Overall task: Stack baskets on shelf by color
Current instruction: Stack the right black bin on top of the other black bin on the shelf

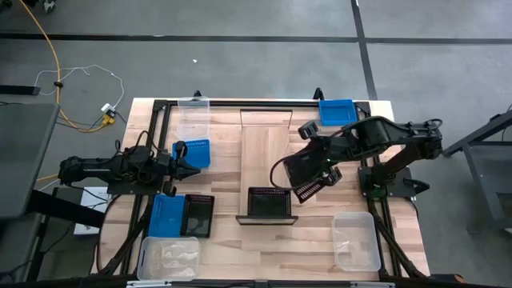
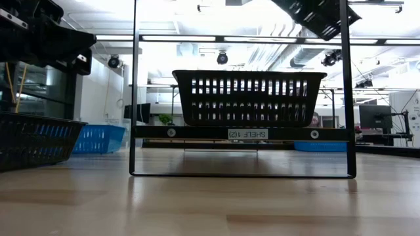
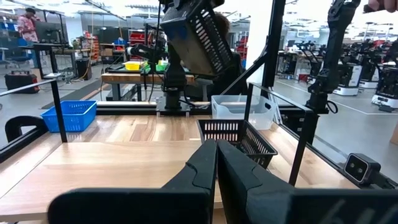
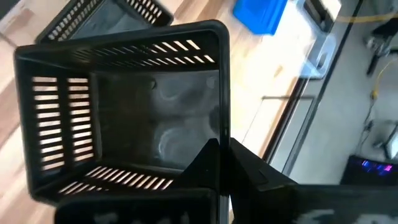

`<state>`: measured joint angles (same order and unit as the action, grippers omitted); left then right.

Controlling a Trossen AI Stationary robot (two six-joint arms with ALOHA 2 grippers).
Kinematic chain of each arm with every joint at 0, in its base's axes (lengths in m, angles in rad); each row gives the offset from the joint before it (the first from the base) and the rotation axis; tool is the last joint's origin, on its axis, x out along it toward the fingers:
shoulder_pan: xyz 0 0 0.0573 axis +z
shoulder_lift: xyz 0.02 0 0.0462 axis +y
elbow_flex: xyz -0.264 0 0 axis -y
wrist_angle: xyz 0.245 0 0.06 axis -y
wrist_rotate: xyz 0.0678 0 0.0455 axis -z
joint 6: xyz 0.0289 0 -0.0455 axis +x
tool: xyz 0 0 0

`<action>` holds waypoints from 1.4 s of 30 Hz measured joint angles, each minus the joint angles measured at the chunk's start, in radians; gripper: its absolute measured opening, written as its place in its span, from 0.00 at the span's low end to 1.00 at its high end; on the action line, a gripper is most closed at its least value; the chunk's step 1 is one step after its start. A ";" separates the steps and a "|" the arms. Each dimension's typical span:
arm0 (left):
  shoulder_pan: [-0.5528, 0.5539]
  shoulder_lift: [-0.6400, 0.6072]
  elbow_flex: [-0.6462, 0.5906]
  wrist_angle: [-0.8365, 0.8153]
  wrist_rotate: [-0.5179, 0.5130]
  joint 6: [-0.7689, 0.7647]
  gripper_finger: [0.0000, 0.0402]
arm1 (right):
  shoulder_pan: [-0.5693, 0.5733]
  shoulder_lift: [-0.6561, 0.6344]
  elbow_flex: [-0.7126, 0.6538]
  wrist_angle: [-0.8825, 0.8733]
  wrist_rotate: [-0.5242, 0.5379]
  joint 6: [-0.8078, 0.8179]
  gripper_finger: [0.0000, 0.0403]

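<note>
My right gripper (image 4: 222, 155) holds a black perforated basket (image 1: 306, 170) in the air, just right of the shelf (image 1: 266, 128), a long light-wood board in a dark frame. A second black basket (image 1: 268, 202) stands by its bottom on the shelf's near end (image 2: 249, 98). The held basket shows at the top of the low view (image 2: 321, 16) and of the left wrist view (image 3: 196, 34). My left gripper (image 3: 216, 163) waits shut and level at the table's left, beside a blue basket (image 1: 194, 152). My right gripper pinches one side wall of the black basket at its rim (image 4: 219, 118), one finger inside the basket and one outside. The fingers slant down from the table's right. The basket is lifted clear and tilted, its open side turned toward the wrist camera.
A blue basket (image 1: 166, 214) and a black one (image 1: 198, 214) lie at the near left. Clear baskets sit at the far left (image 1: 194, 120), near left (image 1: 168, 258) and near right (image 1: 356, 240). Another blue basket (image 1: 336, 110) stands at the far right.
</note>
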<state>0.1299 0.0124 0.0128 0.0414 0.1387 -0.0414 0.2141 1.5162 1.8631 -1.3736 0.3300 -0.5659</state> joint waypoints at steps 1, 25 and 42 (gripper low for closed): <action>0.000 0.000 0.000 0.000 0.000 0.000 0.01 | -0.011 0.001 -0.016 0.035 -0.008 -0.025 0.00; 0.000 0.000 0.000 0.000 0.000 0.000 0.01 | -0.068 0.074 -0.174 0.385 -0.393 -0.412 0.00; 0.000 0.000 0.000 0.000 0.000 0.000 0.01 | -0.068 0.076 -0.176 0.363 -0.483 -0.546 0.00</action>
<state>0.1300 0.0124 0.0128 0.0414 0.1388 -0.0410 0.1459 1.5919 1.6871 -1.0111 -0.1532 -1.1118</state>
